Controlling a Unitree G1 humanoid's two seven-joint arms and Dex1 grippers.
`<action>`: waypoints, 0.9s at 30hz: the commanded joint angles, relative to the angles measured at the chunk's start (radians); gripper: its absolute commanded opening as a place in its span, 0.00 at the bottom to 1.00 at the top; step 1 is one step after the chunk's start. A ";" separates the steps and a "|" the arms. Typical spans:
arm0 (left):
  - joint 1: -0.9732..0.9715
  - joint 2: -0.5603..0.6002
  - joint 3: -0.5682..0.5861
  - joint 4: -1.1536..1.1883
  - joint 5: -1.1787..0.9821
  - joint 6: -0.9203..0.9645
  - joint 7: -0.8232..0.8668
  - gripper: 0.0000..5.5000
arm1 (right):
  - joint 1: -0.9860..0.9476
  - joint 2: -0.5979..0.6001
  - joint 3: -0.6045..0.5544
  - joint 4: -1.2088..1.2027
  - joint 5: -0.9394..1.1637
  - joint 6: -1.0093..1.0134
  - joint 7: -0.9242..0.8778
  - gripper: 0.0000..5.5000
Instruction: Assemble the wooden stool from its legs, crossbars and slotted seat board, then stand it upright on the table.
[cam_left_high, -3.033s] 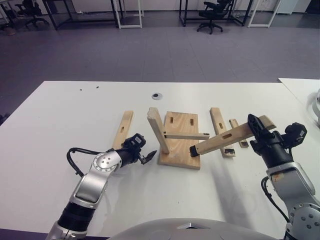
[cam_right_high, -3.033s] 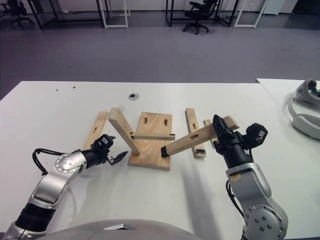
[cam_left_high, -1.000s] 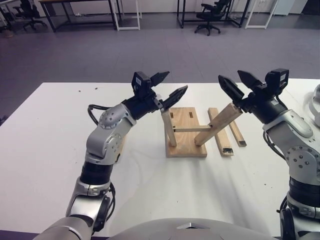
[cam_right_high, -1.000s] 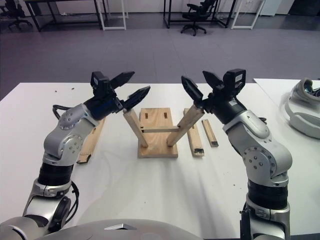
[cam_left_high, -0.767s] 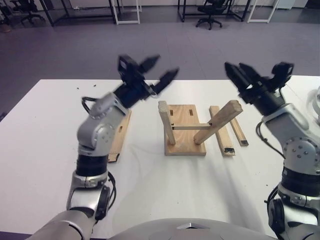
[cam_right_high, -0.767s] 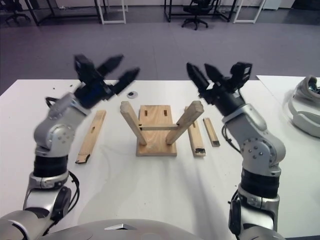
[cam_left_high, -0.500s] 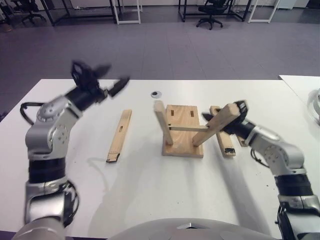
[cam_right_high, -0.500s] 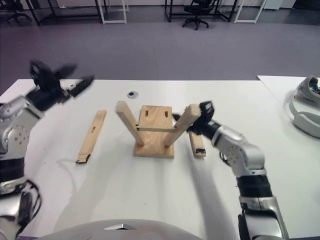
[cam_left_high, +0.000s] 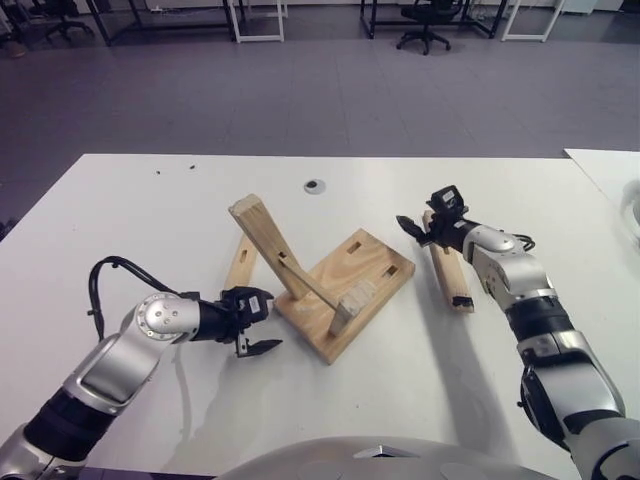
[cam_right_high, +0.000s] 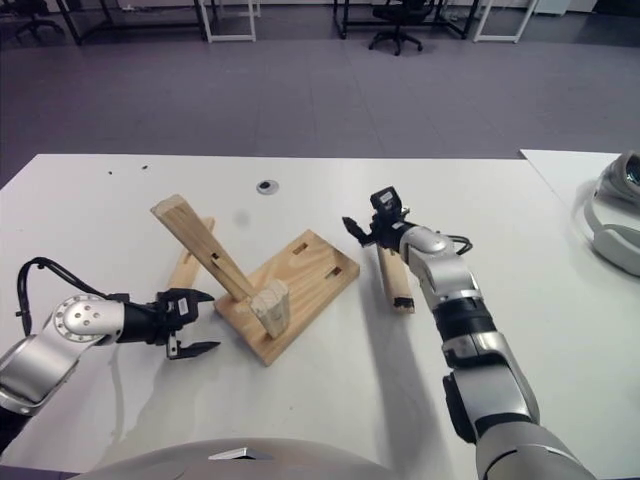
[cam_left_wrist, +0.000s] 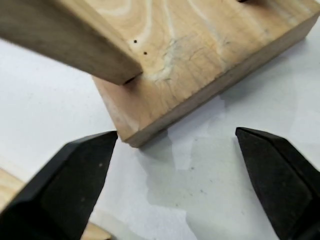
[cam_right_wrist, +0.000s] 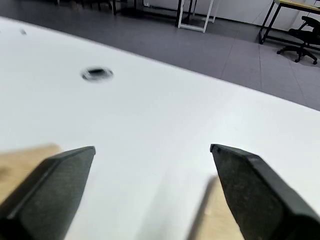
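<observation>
A white table is shown with a half-built stool on it. The board lies flat near the middle, turned at an angle. A tilted leg rises from it, leaning away to the robot's left. A thin crossbar joins it to a second leg near the board's near edge. Two more legs lie flat on the table: a left spare just behind the tilted leg, and a right spare just beside the board's right side.

The left gripper is held low at the board's near left corner. Its fingers are spread wide, with the corner between them but not touched. The right gripper hangs above the far end of the right spare, also spread wide and holding nothing.

The stool is judged to be about half assembled, with the next leg yet to be fetched. The right spare should be gripped and lifted, and the board steadied at its corner, so that the seated legs are not knocked loose
</observation>
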 joint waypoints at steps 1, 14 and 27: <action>-0.060 -0.069 -0.074 0.074 0.105 0.010 0.062 0.79 | -0.159 0.006 0.172 0.453 -0.259 -0.332 0.155 0.78; -0.629 -0.470 0.051 1.074 0.081 -0.315 0.159 0.79 | 0.030 -0.176 -0.018 0.174 -0.178 -0.577 0.432 0.78; -0.222 -0.178 -0.002 0.247 0.076 -0.067 -0.056 0.79 | -0.326 0.048 0.041 0.643 -0.429 -0.477 0.026 0.78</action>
